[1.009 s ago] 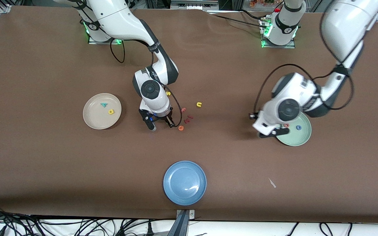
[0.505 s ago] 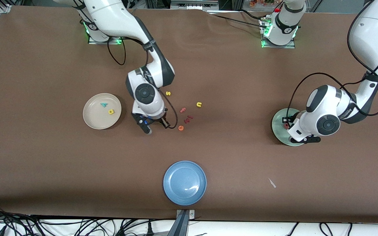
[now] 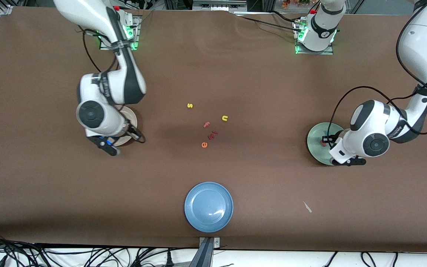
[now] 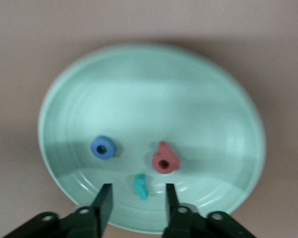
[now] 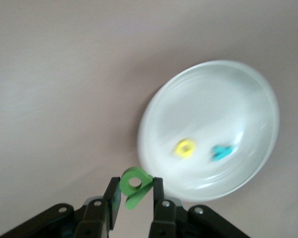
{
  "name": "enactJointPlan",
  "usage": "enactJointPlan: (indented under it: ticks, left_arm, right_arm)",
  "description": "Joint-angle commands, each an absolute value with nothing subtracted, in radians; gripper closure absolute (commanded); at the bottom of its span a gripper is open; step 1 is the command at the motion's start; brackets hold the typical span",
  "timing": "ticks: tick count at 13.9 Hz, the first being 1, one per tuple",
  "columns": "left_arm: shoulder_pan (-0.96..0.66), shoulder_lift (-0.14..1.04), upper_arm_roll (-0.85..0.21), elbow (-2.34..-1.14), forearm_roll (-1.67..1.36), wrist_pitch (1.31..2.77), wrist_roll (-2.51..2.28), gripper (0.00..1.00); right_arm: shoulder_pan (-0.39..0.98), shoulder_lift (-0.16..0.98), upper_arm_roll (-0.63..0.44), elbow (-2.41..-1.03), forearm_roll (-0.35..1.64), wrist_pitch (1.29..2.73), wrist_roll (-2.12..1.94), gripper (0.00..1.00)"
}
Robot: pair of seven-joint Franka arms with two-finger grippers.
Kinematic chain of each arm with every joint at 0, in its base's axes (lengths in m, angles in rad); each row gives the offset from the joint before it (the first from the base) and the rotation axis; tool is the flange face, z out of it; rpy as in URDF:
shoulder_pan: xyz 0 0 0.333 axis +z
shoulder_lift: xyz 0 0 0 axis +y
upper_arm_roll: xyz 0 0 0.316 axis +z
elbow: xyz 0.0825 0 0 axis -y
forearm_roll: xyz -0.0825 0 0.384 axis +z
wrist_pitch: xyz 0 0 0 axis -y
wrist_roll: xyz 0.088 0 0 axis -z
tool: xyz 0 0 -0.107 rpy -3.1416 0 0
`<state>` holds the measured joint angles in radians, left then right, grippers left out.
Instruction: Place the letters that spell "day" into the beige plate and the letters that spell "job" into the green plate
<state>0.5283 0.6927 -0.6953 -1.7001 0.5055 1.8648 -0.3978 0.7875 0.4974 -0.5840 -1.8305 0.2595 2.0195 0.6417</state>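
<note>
Your right gripper (image 5: 134, 196) hangs over the edge of the beige plate (image 5: 248, 89), its fingers (image 5: 112, 196) pinching the green d (image 5: 134, 186); in that plate lie the yellow a (image 5: 185, 148) and teal y (image 5: 222, 152). Your left gripper (image 4: 137, 201) hovers over the green plate (image 4: 154, 84), fingers (image 4: 104, 198) parted and empty; beneath them the teal j (image 4: 140, 186) lies in the plate, beside the blue o (image 4: 103, 148) and red b (image 4: 164, 158).
</note>
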Motion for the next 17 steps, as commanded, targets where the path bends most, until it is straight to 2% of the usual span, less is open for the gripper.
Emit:
enactJointPlan:
  ticks: [1, 4, 6, 7, 8, 10, 13, 17]
  left_arm:
    - [0.523, 0.647, -0.785, -1.545, 0.512, 1.676, -0.376, 0.0]
    - [0.517, 0.644, -0.865, -1.36, 0.515, 1.51, -0.376, 0.0]
    - [0.515, 0.644, -0.902, -1.269, 0.518, 1.464, -0.373, 0.0]
    - [0.514, 0.643, -0.919, -1.243, 0.52, 1.453, -0.344, 0.0]
    - [0.514, 0.637, -0.926, -1.229, 0.523, 1.444, -0.312, 0.0]
    - [0.511, 0.627, -0.928, -1.221, 0.52, 1.436, -0.293, 0.0]
    - [0.505, 0.62, -0.928, -1.213, 0.525, 1.437, -0.278, 0.0]
    - [0.463, 0.635, -0.92, -1.146, 0.517, 1.443, -0.256, 0.0]
  right_arm:
    - [0.801, 0.453, -0.615, -2.003, 0.27, 2.167, 0.502, 0.79]
    - [0.799, 0.456, -0.615, -2.15, 0.273, 2.396, 0.442, 0.77]
    - [0.798, 0.454, -0.615, -2.161, 0.273, 2.404, 0.44, 0.7]
    - [0.792, 0.454, -0.617, -2.161, 0.275, 2.402, 0.44, 0.49]
    - [0.782, 0.456, -0.615, -2.161, 0.275, 2.404, 0.44, 0.02]
    - [0.782, 0.445, -0.617, -2.154, 0.275, 2.393, 0.44, 0.0]
    - [0.782, 0.384, -0.621, -2.094, 0.273, 2.283, 0.437, 0.0]
    - [0.781, 0.38, -0.66, -1.825, 0.272, 1.924, 0.411, 0.0]
